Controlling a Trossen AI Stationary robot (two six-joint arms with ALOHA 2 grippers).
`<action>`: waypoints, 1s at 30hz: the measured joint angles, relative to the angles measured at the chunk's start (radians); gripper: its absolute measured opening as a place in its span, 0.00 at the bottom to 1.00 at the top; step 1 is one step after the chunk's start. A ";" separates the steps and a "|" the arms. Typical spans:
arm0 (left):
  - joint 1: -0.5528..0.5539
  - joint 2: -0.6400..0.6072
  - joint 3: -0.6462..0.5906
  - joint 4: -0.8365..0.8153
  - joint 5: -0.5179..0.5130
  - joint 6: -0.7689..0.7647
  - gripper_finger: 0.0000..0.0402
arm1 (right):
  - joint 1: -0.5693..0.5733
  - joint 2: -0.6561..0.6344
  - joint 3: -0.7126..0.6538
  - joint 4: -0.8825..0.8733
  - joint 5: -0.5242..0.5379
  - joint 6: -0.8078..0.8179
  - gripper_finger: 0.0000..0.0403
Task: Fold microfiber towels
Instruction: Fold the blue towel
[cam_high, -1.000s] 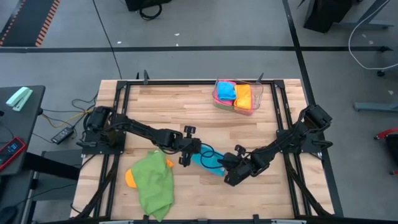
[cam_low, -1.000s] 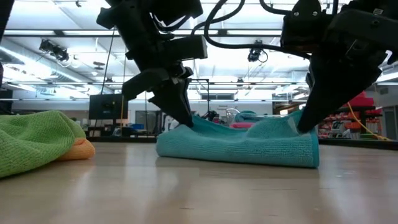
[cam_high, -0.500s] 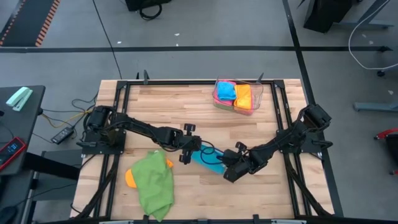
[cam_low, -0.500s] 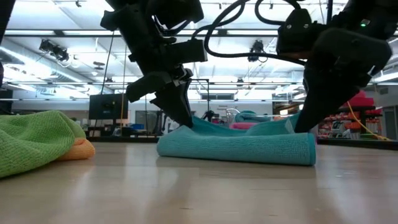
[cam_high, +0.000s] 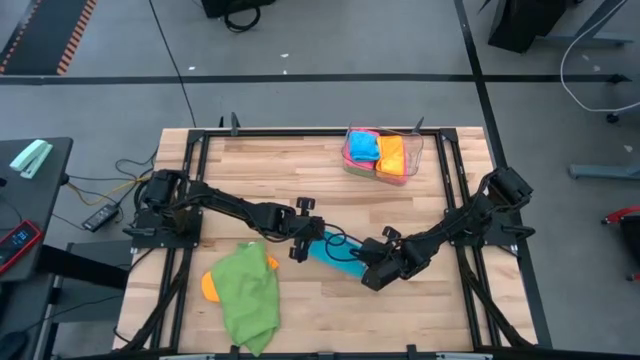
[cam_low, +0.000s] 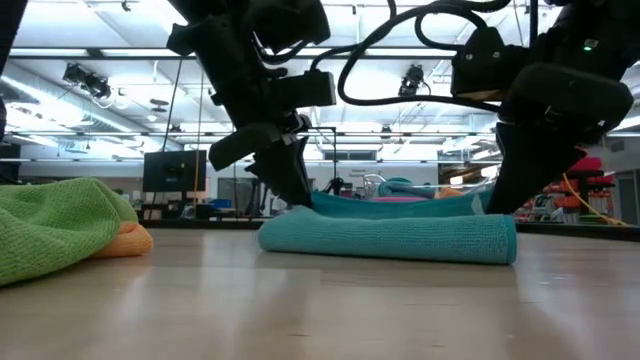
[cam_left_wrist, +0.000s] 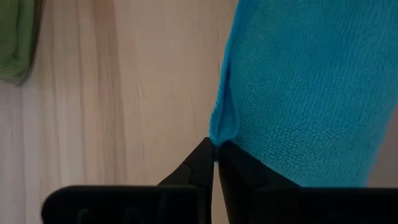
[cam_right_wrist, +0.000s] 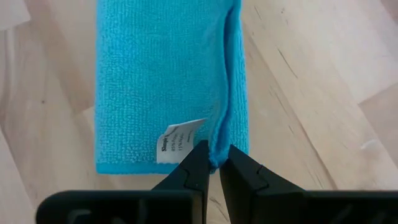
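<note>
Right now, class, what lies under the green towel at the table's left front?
An orange towel pokes out from under the green towel at its left edge. How far it reaches underneath, and whether anything else lies there, is covered.

Two dark jointed arms (cam_high: 230, 210), looping black cables, tapered black fingers (cam_left_wrist: 200, 163)

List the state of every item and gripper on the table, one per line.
Sky blue microfiber towel: folded, flat mid-table, an edge pinched at each end.
Left gripper: shut on the blue towel's edge.
Right gripper: shut on the blue towel's edge beside its white label.
Green microfiber towel: crumpled, unfolded, lying partly over an orange towel.
Clear plastic tray: holds folded towels, blue, orange and pink showing.
</note>
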 joint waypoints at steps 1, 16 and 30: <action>0.000 0.000 0.000 -0.001 0.000 0.000 0.07 | -0.002 0.000 0.000 0.000 0.000 0.000 0.11; 0.000 0.000 0.000 0.006 0.000 -0.001 0.16 | -0.014 0.000 0.000 -0.026 -0.013 -0.008 0.20; 0.000 -0.005 0.008 -0.052 -0.086 -0.001 0.43 | -0.014 0.000 0.000 -0.112 -0.028 0.030 0.46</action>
